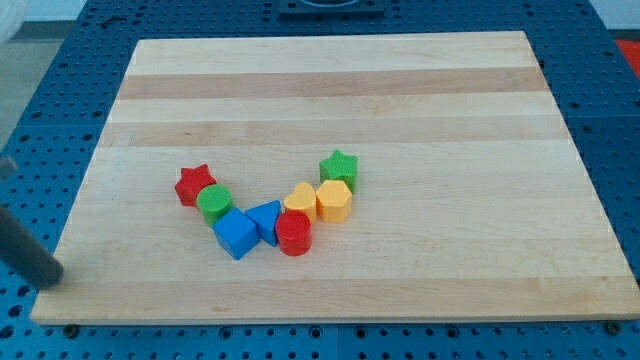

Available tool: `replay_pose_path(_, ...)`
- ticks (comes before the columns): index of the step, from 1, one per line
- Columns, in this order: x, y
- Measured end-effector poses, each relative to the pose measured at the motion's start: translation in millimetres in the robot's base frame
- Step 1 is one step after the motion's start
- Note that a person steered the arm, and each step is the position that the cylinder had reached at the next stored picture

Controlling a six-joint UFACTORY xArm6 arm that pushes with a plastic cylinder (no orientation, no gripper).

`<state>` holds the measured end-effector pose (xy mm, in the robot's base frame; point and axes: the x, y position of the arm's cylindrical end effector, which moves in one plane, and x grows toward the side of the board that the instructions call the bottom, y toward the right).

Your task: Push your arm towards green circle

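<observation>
In the camera view, a pale wooden board (330, 90) is lying on a blue perforated table (30, 120), and eight small blocks are sitting in a loose V below the board's middle. The green circle, a short round plastic cylinder (214, 203), is resting at the left arm of that V, touching or nearly touching the red star-shaped block (194, 184) at its upper left and the blue cube (236, 234) at its lower right. Further right are lying a blue triangular block (266, 218), a red cylinder (294, 234), a yellow heart-shaped block (299, 200), a yellow hexagonal block (334, 200) and a green star-shaped block (340, 167).

The dark rod is entering from the view's left edge, and my tip (50, 275) is sitting just off the board's lower left corner, well apart from every block. There is no claw to spread or press together; the arm is ending in this plain rod.

The green circle is lying up and to the view's right of my tip, with bare board between them. I judge the coming move is calling for a slide along that diagonal, with the red star and blue cube flanking the target closely.
</observation>
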<state>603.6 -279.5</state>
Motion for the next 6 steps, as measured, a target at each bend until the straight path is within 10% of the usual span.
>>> replay_pose_path(6,-97,142)
